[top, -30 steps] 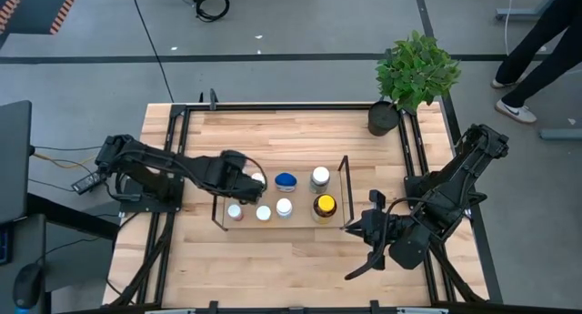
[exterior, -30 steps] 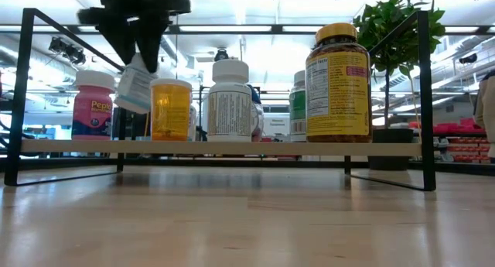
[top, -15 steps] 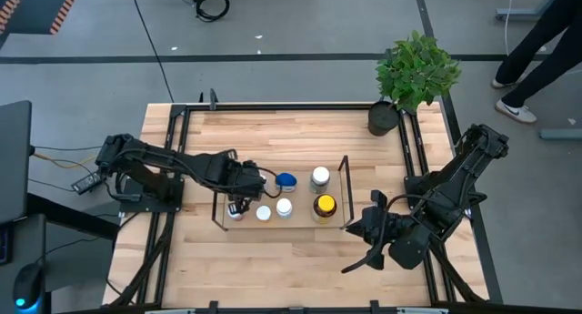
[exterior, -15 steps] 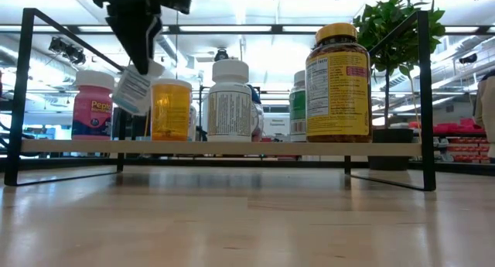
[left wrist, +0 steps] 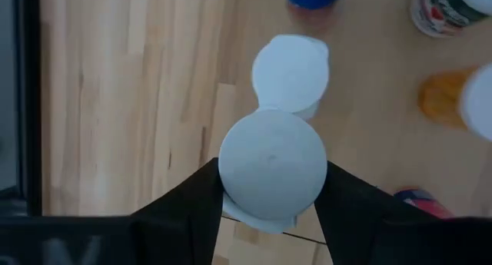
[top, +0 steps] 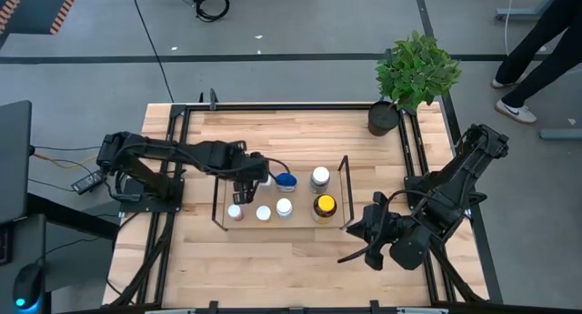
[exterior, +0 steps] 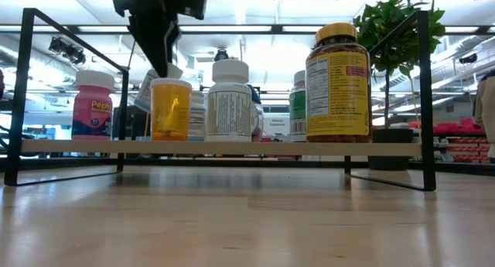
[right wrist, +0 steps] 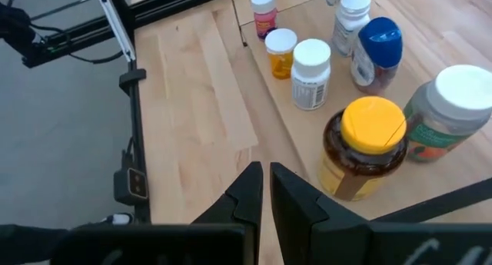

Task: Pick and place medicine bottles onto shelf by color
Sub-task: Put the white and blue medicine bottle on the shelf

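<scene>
The shelf [top: 344, 191], a low black rod rack, stands mid-table with several bottles on it: pink [exterior: 92, 104], orange [exterior: 171, 108], white-labelled [exterior: 230, 100], amber with a yellow cap [top: 325, 205], blue-capped [top: 286, 179], and a green-labelled white-capped one [top: 319, 176]. My left gripper [top: 261, 177] hangs over the shelf's far left part, shut on a white-capped bottle [left wrist: 273, 161]. That bottle hangs tilted behind the orange one [exterior: 145, 89]. Another white-capped bottle [left wrist: 290, 73] stands just beyond it. My right gripper [right wrist: 265, 177] waits shut beyond the shelf's right end. My left gripper pinches the bottle's white cap [left wrist: 231, 169] between its two fingers, one on each side. The fingers [exterior: 158, 42] come from above, pointing steeply down. The bottle hangs below them, tilted and lifted clear of the shelf board.
A potted plant [top: 383, 118] stands at the table's far right corner. A black frame [top: 182, 150] edges the table. Bare wood lies on the near side of the shelf [top: 273, 259] and beyond its far side. A person's legs [top: 536, 41] show on the floor past the far right.
My left gripper has carried the bottle from over the shelf's left end toward the right and the far side, rolling its wrist on the way. The bottle, seen hanging beside the orange bottle a second ago, now hangs behind it, still tilted.
</scene>
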Motion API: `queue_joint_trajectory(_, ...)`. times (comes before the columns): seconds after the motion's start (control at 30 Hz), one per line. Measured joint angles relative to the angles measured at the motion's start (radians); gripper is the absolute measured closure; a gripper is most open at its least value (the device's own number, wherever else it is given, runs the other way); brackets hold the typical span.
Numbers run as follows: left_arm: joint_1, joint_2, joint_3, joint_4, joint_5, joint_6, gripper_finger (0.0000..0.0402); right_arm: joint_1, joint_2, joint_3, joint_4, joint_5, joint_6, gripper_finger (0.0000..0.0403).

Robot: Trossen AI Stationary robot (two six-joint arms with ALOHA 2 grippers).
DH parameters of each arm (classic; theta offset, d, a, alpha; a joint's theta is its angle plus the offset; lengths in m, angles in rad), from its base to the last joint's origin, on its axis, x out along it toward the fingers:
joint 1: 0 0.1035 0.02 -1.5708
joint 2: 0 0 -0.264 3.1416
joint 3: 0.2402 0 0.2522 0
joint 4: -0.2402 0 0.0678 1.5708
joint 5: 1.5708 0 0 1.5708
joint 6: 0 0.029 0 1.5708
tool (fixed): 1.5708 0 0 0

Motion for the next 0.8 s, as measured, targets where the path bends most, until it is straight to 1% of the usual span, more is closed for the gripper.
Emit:
queue_joint_trajectory(0.17, 0.018, -0.001, -0.009, 0.02, 0.039, 0.05, 0.0221, 0.018, 0.0, 0.0, 0.001, 0.001, 0.016, 0.0368)
queue_joint_trajectory(0.3, 0.022, -0.025, -0.069, 0.045, 0.049, 0.048, 0.0224, 0.033, 0.0, 0.0, 0.0, 0.003, 0.038, 0.0368)
queue_joint_trajectory(0.43, 0.022, -0.059, -0.122, 0.072, 0.05, 0.038, 0.0217, 0.039, 0.0, 0.0, 0.0, 0.004, 0.045, 0.0368)
queue_joint_trajectory(0.57, 0.022, -0.101, -0.157, 0.148, 0.053, 0.029, 0.0221, 0.039, 0.0, 0.0, -0.002, 0.007, 0.045, 0.0368)
queue_joint_trajectory(0.63, 0.022, -0.12, -0.183, 0.19, 0.074, 0.027, 0.0224, 0.039, 0.0, 0.0, -0.003, 0.009, 0.045, 0.0368)
queue_joint_trajectory(0.8, 0.023, -0.138, -0.258, 0.199, 0.088, 0.004, 0.0216, 0.039, 0.0, 0.0, -0.004, 0.012, 0.051, 0.0368)
